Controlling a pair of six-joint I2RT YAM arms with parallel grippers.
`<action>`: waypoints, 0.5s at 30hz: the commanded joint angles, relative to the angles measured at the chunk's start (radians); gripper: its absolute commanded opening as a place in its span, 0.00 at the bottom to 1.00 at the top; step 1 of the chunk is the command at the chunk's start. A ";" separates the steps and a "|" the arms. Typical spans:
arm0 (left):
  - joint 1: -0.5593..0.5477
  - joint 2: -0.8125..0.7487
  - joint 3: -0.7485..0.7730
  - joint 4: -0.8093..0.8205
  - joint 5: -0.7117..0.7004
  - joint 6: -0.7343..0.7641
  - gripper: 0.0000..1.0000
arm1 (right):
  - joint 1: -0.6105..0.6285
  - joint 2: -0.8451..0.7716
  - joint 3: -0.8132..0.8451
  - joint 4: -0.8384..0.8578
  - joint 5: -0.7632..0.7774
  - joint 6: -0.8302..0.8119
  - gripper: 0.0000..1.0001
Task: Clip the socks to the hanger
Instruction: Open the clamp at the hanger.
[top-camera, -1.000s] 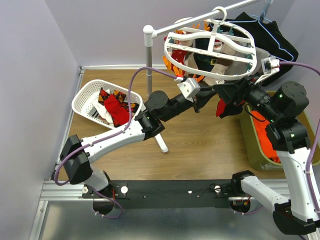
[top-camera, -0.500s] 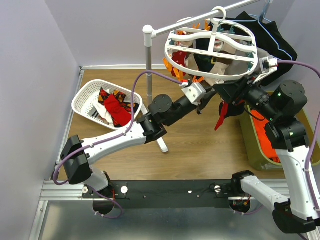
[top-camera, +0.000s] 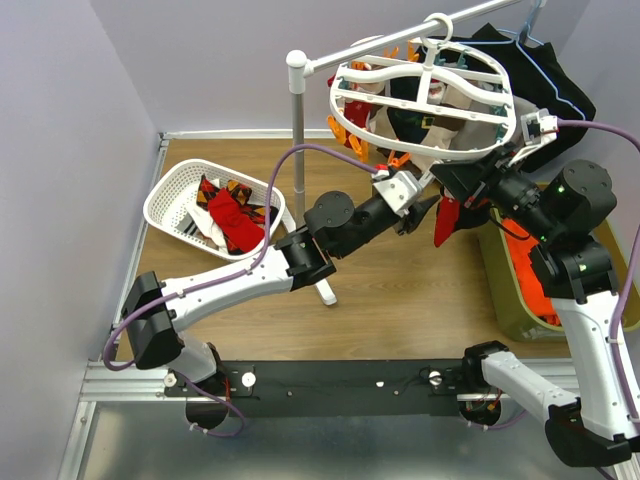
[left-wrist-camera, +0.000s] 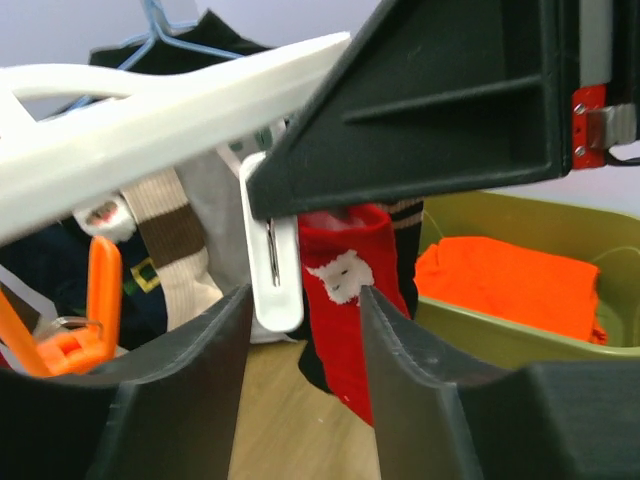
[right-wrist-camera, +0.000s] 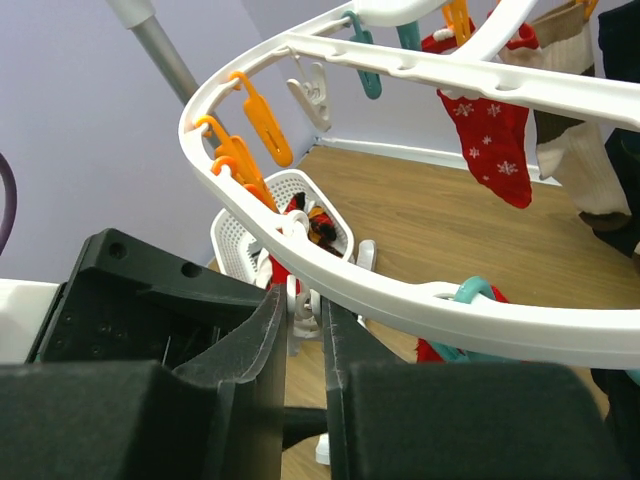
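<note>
Step in hand: ready the white clip (left-wrist-camera: 272, 270) on the near rim of the hanger (right-wrist-camera: 420, 305) for another sock.

State of parts:
- My right pincer (right-wrist-camera: 300, 300) is up against that rim; its fingers are drawn nearly together with the clip's upper end in the narrow gap. I judge it clenched on the clip, pressing it to spread the jaws; the jaws themselves are hidden from the right wrist view.
- My left pincer (left-wrist-camera: 305, 300) is released, fingers wide apart, just below the rim; clip and red sock both show in the gap beyond the tips, and neither finger touches either.
- The sock hangs straight down just beside the clip; a teal clip holds its cuff.

Procedure, as I judge it:
- Hold the right squeeze steady so the hanger does not swing.
- Move the left pincer to another sock and close on the cuff near its top edge, not on the toe.
- Feed the cuff well up between the clip jaws; only then ease the right.
- Release the left last and check that the sock hangs by itself.

Caution: the hanger hangs freely; a sideways push would likely tilt it and carry the clip off line.

More socks (top-camera: 232, 215) lie in the basket (top-camera: 165, 200), well apart to the left.
</note>
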 joint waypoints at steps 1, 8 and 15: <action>-0.008 -0.068 -0.001 -0.046 -0.049 -0.028 0.60 | 0.000 -0.009 -0.008 0.033 -0.003 -0.004 0.13; -0.009 -0.223 -0.107 -0.134 -0.141 -0.200 0.64 | 0.002 -0.017 -0.024 0.030 0.004 -0.010 0.14; 0.024 -0.394 -0.242 -0.394 -0.361 -0.428 0.65 | 0.000 -0.023 -0.031 0.018 0.012 -0.027 0.14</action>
